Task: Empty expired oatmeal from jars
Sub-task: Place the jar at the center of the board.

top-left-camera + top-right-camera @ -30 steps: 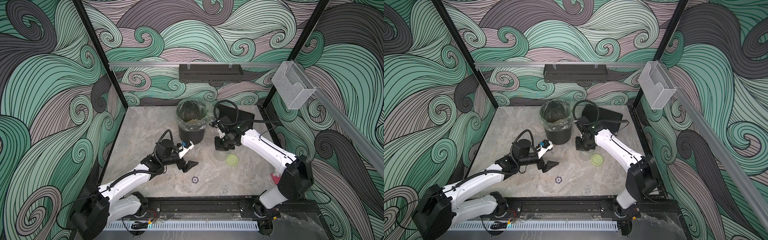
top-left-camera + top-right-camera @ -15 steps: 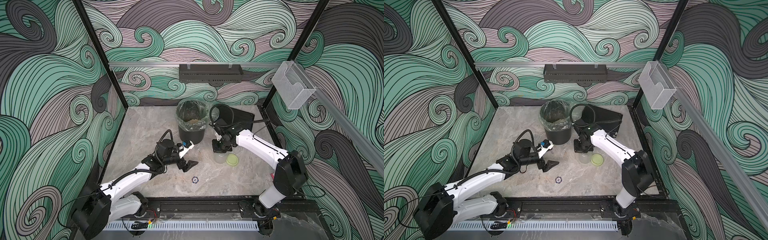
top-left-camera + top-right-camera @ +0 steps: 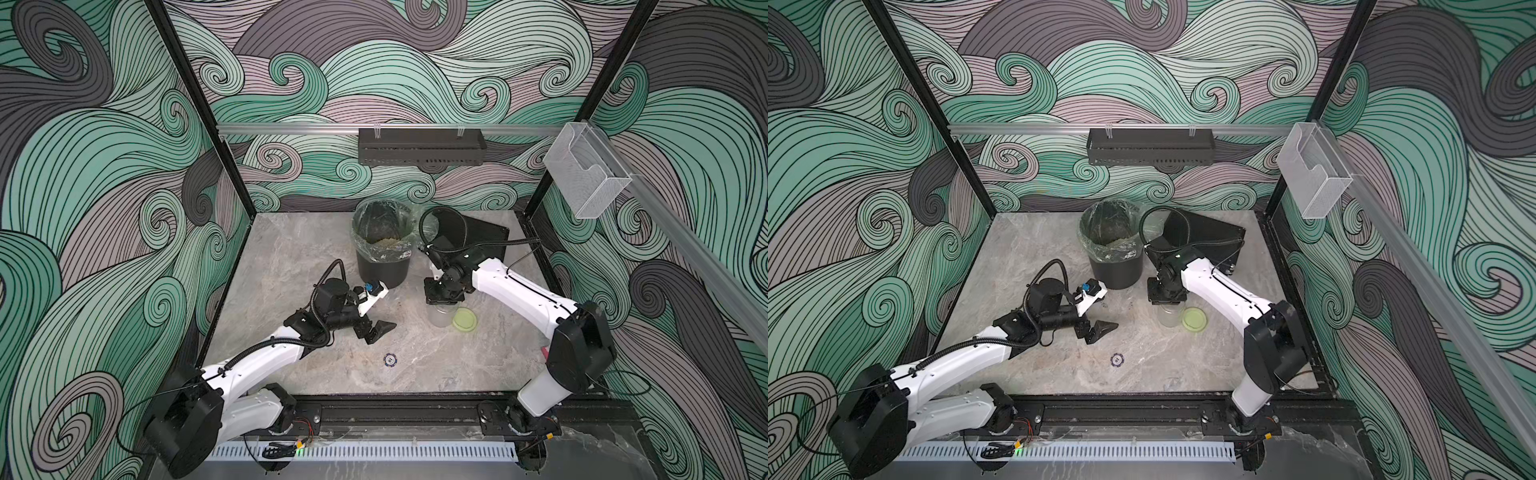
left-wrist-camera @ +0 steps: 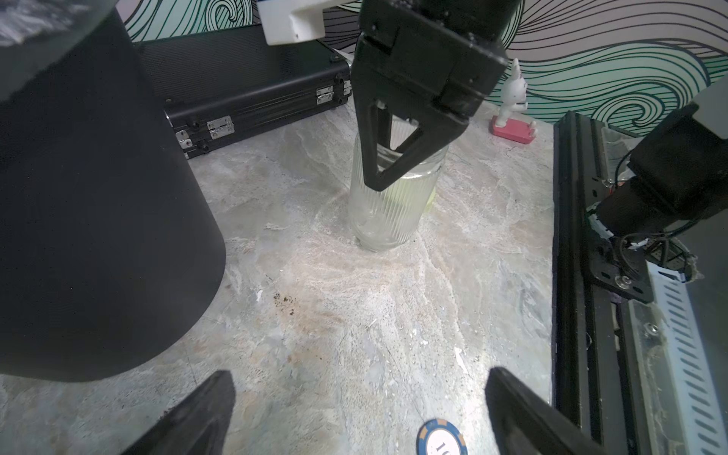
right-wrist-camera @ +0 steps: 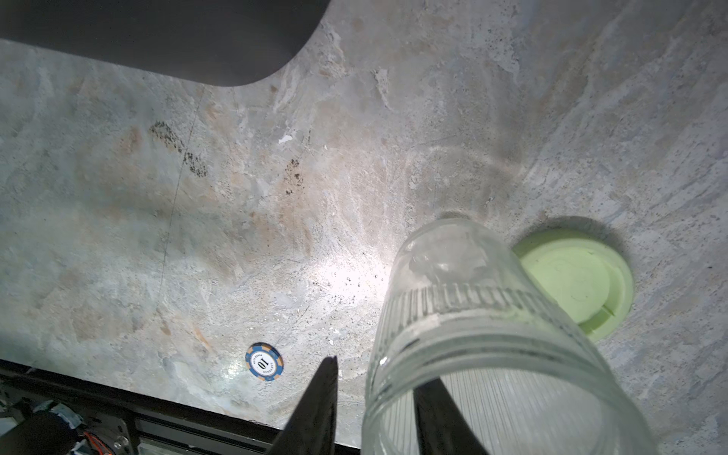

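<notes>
The right end effector (image 3: pixel 443 300) had just slackened on the jar (image 3: pixel 439 316): in the right wrist view one finger (image 5: pixel 319 405) stood clear outside the rim, the other inside the mouth, so the jar was released. It stood upright and empty on the surface (image 3: pixel 291 257), right of centre in both top views, just beside its lid (image 3: pixel 464 319). The oatmeal (image 3: pixel 384 241) lay in the bin (image 3: pixel 382 270). The left end effector (image 3: pixel 377 312) hung fully released, holding nothing. Emptying appeared complete
</notes>
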Controlling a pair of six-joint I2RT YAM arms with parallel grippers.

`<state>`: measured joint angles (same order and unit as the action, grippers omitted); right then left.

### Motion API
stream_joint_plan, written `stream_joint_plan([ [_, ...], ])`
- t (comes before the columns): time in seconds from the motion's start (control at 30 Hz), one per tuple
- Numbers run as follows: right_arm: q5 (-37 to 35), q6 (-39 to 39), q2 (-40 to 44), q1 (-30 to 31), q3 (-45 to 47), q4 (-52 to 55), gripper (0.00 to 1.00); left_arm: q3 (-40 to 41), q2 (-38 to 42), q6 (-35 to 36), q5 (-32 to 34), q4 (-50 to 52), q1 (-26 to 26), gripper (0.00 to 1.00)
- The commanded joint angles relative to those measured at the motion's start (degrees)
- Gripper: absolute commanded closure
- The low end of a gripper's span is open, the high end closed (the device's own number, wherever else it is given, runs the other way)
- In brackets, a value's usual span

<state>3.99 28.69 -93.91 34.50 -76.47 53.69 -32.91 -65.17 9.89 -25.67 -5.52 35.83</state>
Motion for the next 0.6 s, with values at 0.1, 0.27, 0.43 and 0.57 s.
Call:
stream_joint_plan([
  [0.1,-2.7,-0.6,2.8,0.3,-2.2,2.7,0.59,-1.7,0.5,-0.5,1.8,1.1,0.5,0.01],
  [0.27,-3.5,-0.5,6.0,0.3,-2.9,4.1,0.57,-2.2,1.6,-0.5,3.2,2.3,0.4,0.01],
  [0.43,-4.5,-0.7,10.1,0.3,-4.5,6.6,0.54,-1.6,4.5,-1.5,7.3,2.4,0.2,0.02],
  [0.57,-8.1,-2.3,15.9,0.1,-5.5,6.6,0.29,0.0,8.4,-2.1,12.4,1.0,-0.6,0.01],
])
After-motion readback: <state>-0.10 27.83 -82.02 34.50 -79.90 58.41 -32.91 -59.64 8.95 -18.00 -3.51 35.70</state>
